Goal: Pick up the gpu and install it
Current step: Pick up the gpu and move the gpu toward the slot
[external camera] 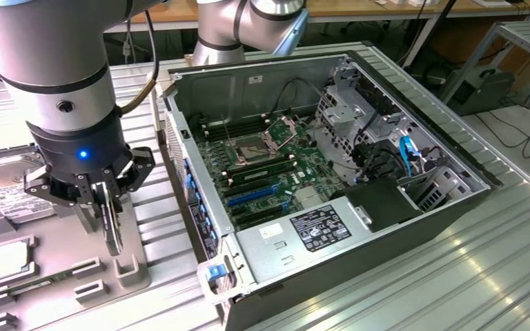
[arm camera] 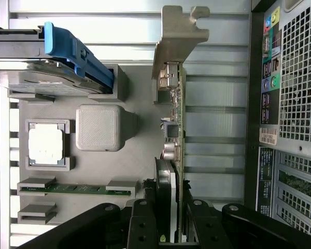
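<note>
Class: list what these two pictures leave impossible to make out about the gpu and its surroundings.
- gpu fan face: both views see the card edge-on.
- gpu's gripped end, wrist view: covered by the gripper.
- hard drive label, exterior view: print too small, partly behind the gripper.
- Whether the gpu touches the grey tray, exterior view: too small.

Illumination is bright, diffuse and comes from overhead. In the exterior view, the ribbed silver aluminium table (external camera: 468, 276) carries white glare streaks toward the exterior view's right. The interior of the open black computer tower case (external camera: 366, 276) is dimmer than the table. A small blue indicator lamp (external camera: 83, 154) glows brightly. In the wrist view, the table slats wash out to near white. Shadows on the flat grey plastic holder tray (arm camera: 140, 155) are soft and faint. The silver bracket of the thin green-and-black gpu card (arm camera: 174, 129) reflects light evenly.
</note>
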Controlling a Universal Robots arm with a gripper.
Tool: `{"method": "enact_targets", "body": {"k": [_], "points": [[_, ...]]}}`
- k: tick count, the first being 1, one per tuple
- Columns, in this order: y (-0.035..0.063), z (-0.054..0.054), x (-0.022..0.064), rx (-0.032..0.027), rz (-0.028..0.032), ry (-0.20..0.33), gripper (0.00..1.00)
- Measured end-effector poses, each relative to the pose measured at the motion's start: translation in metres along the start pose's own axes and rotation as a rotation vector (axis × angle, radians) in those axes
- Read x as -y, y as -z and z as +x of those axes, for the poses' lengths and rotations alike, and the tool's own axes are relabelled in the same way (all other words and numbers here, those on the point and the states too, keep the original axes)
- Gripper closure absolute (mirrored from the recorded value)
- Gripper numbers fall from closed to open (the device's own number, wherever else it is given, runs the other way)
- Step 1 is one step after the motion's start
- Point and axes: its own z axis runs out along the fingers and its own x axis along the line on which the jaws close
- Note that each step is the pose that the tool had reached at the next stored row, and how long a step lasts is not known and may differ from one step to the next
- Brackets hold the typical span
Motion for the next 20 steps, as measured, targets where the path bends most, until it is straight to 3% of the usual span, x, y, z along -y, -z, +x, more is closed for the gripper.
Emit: {"method": "enact_targets", "body": {"k": [11, 20], "points": [[0.0046, 0.000, -0.0001, -0.0001, 0.0001, 0.000, 0.72], [0.0275, 0.001, -0.0008, -0.0001, 0.0000, 0.001, 0.72]]}}
